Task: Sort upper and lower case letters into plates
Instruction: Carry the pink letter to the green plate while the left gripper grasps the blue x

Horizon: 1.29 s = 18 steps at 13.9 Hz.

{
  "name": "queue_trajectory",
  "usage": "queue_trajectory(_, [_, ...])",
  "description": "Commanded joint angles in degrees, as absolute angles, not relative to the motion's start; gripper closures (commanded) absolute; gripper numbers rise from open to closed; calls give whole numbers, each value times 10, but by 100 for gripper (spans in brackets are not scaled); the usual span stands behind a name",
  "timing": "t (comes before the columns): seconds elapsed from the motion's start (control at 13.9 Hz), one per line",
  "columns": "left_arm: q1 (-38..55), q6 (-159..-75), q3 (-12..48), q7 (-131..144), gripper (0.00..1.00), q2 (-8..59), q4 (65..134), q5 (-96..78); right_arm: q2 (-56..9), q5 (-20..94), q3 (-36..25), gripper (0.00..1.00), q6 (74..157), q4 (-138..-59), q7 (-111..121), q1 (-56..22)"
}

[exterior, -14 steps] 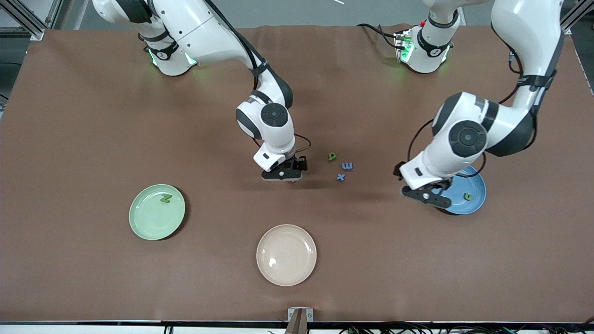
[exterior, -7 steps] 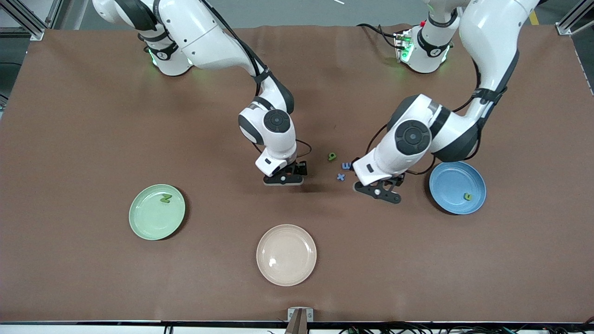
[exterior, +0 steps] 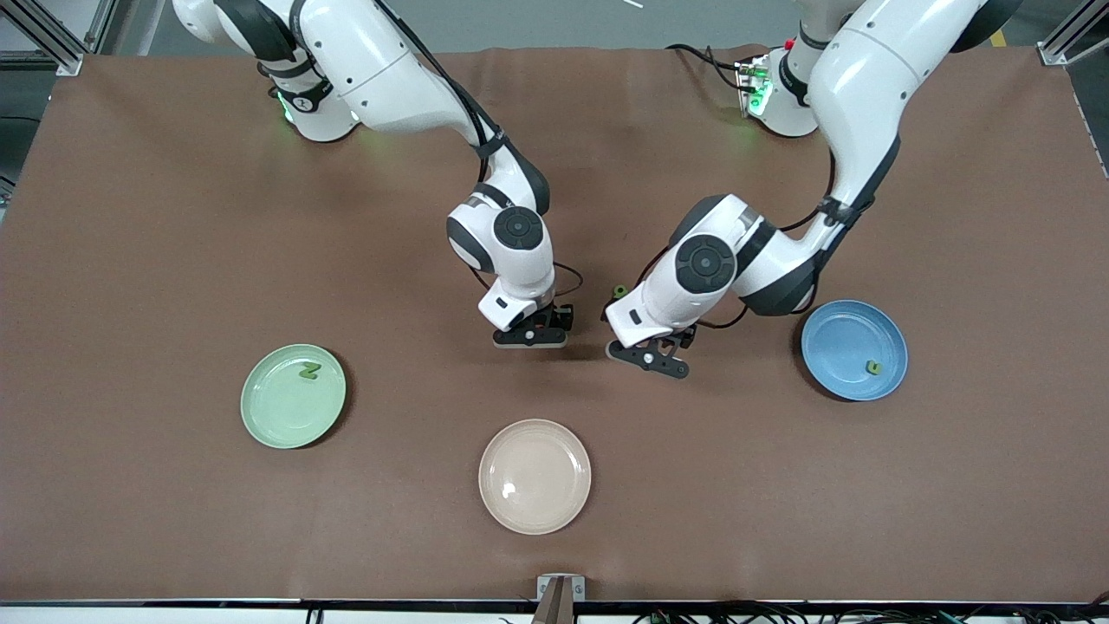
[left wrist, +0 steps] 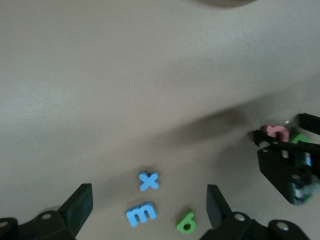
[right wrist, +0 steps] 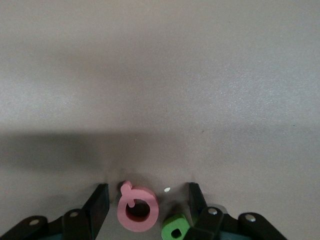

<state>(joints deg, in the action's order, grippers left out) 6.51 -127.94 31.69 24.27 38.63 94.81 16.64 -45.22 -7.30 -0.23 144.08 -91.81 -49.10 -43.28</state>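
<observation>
My right gripper (exterior: 528, 336) is open, low over the middle of the table. In the right wrist view (right wrist: 148, 205) its jaws straddle the pink-red Q (right wrist: 137, 208) and a green letter (right wrist: 175, 226) lying beside it. My left gripper (exterior: 648, 357) is open above the blue x (left wrist: 149, 181), the blue m shape (left wrist: 141, 214) and the green b shape (left wrist: 186, 222), which lie between its jaws (left wrist: 147, 205) in the left wrist view. The mint green plate (exterior: 277, 416) holds the green N (exterior: 308, 370). The sky blue plate (exterior: 840, 338) holds a small green letter (exterior: 874, 367).
A cream-beige plate (exterior: 535, 476) lies nearer the front camera than both grippers. The two grippers hang close together; the right gripper (left wrist: 285, 160) shows in the left wrist view. The green b shape (exterior: 619, 290) peeks out between the arms.
My left arm has swung from over the sky blue plate toward the middle and now covers the blue x and m shape. The right gripper has sunk slightly and hardly moved otherwise.
</observation>
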Motion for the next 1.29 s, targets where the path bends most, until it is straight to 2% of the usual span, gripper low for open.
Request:
queue_trajectory(0.0, [77, -1297, 308, 285, 0, 411, 941, 229, -454, -83, -2, 33, 1442, -912, -512, -435])
queue_trajectory(0.14, [76, -1310, 308, 308, 0, 412, 966, 244, -454, -83, -2, 36, 1441, -914, -512, -436])
queue_trajectory(0.22, [72, -1322, 308, 309, 0, 412, 982, 245, -453, -83, -2, 42, 1442, -914, -512, -435])
queue_trajectory(0.29, [71, -1338, 307, 310, 0, 412, 996, 246, -453, -83, -2, 51, 1442, -914, -512, -435])
queue_trajectory(0.5, [72, -1376, 306, 329, 1, 412, 1028, 247, -453, -82, -1, 90, 1440, -915, -512, -432])
queue_trajectory(0.58, [75, -1377, 300, 329, 2, 412, 1031, 248, -453, -80, -1, 100, 1439, -915, -517, -431])
queue_trajectory(0.65, [76, -1378, 295, 330, 5, 412, 1034, 248, -452, -80, -1, 100, 1438, -915, -523, -426])
queue_trajectory(0.79, [76, -1379, 295, 330, 19, 412, 1039, 248, -447, -82, -2, 100, 1435, -909, -511, -412])
queue_trajectory(1.08, [77, -1387, 294, 332, 29, 420, 1039, 247, -413, -75, 10, 100, 1395, -914, -391, -325])
queue_trajectory(1.22, [86, -1389, 294, 353, 31, 424, 1038, 251, -391, -64, 45, 100, 1376, -925, -303, -240])
